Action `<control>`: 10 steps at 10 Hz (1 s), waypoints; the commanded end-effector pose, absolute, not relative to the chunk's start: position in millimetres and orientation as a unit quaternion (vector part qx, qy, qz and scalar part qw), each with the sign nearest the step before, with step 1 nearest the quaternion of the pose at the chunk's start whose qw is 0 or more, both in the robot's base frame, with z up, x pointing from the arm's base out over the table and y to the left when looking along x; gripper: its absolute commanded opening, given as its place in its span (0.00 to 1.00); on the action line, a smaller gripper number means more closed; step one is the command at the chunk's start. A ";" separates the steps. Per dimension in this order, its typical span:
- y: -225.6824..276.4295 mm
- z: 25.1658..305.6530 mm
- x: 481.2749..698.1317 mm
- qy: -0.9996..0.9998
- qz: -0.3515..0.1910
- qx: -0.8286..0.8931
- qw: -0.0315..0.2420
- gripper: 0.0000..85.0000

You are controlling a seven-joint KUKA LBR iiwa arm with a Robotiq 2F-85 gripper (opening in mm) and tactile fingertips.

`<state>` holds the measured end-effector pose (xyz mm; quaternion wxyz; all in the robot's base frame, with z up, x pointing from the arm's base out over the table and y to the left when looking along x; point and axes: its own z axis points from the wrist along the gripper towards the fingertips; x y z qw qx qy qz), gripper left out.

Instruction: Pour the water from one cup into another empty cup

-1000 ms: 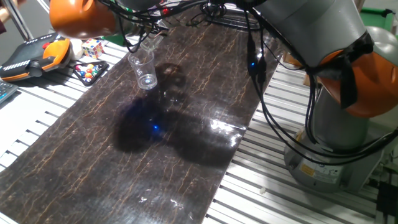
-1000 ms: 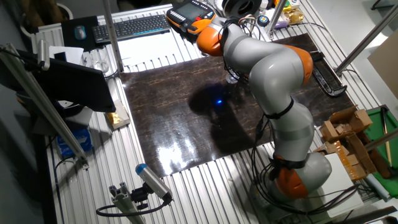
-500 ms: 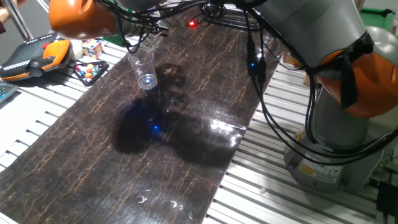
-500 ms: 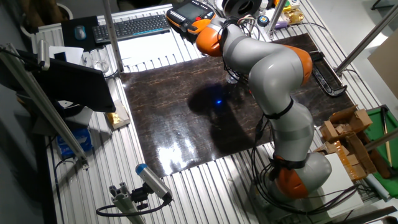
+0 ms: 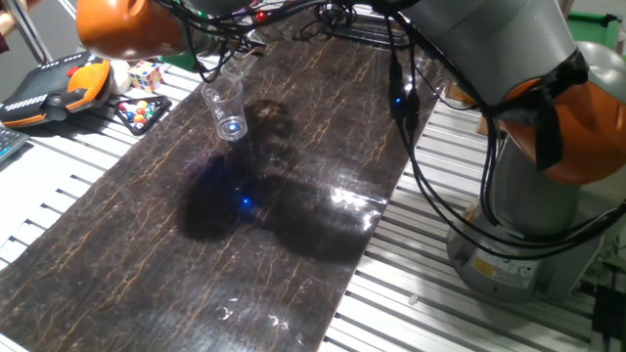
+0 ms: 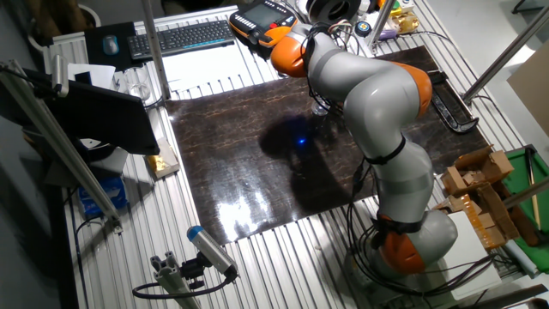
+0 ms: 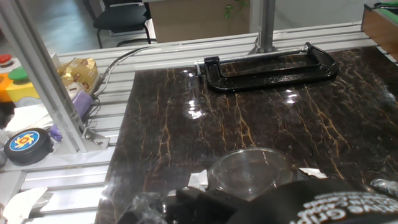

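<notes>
The taller tapered clear cup [image 5: 226, 109] stands upright on the dark marble-patterned mat [image 5: 293, 186], at its far left. Just above its rim the short squat glass [image 5: 235, 67] hangs tilted from my hand. In the hand view the short glass [image 7: 250, 173] sits low in the middle, and my gripper [image 7: 252, 194] is shut around it, with black finger parts on both sides. In the other fixed view one clear cup partly shows beside my arm [image 6: 360, 86]. I cannot tell how much water either cup holds.
A black C-clamp [image 7: 268, 65] lies on the mat's far edge. A Rubik's cube [image 5: 147, 74], a teach pendant [image 5: 54, 88] and small items lie left of the mat. An aluminium post [image 7: 43, 81] and a tape measure [image 7: 25, 144] stand at the left. Cables [image 5: 401, 98] hang over the mat.
</notes>
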<state>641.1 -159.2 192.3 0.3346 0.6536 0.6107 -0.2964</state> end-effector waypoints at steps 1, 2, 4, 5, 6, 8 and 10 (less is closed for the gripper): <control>-159.1 191.9 641.5 0.611 -0.295 0.655 0.333 0.01; -159.1 191.9 641.5 0.613 -0.293 0.655 0.331 0.01; -159.1 191.9 641.5 0.617 -0.286 0.656 0.326 0.01; -159.1 191.9 641.5 0.615 -0.284 0.662 0.320 0.01; -159.1 191.9 641.5 0.616 -0.281 0.665 0.315 0.01; -159.1 191.9 641.5 0.620 -0.275 0.667 0.309 0.01; -159.1 191.9 641.5 0.617 -0.280 0.660 0.324 0.01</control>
